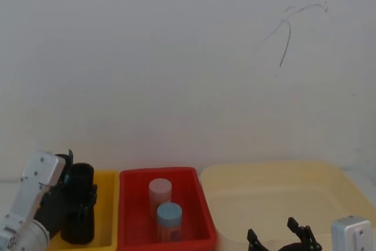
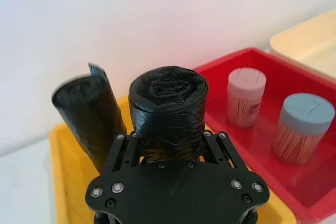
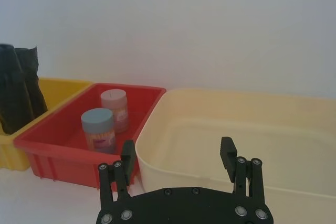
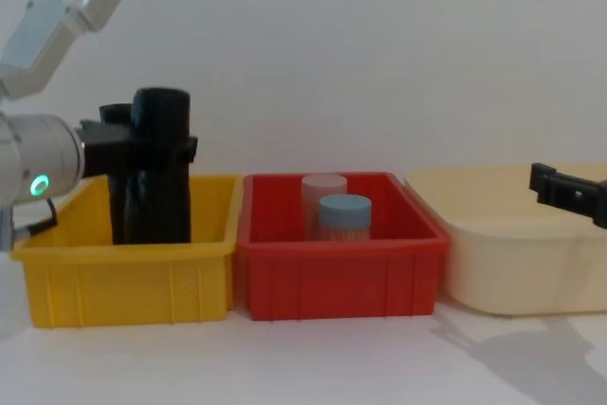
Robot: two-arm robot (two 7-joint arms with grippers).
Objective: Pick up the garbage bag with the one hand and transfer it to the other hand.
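1. The cream tub [image 1: 329,171] is the biggest thing. It sits on the right side of the worktop [image 4: 332,367].
2. The yellow bin [image 4: 123,282] sits on the left. The red bin [image 4: 341,277] sits between the two and touches both or nearly does.
3. The left gripper [image 4: 166,147] reaches over the yellow bin from the left side. Its jaws sit on both sides of the garbage bag [image 2: 168,103] and press on it, so I think they hold it.
4. The right gripper [image 3: 177,153] hangs over the near edge of the cream tub. Its jaws are wide apart and hold nothing.
5. The garbage bag stands straight up in the yellow bin, with its long way pointing up. Its top pokes well above the bin's rim. The left jaws grip it around the upper part, so the lower half is bare. I cannot tell if its bottom rests on the bin floor.
6. What matters most: the bag is far to the left of the right gripper, with the whole red bin between them. I think the bag must go up and then right, and the right jaws should close on its bare lower half.
7. A slim roll [image 2: 89,114] leans just beside the bag and could get bumped.
8. The pink-lid jar [image 2: 245,95] and the blue-lid jar [image 2: 304,127] stand in the red bin, under the way across.
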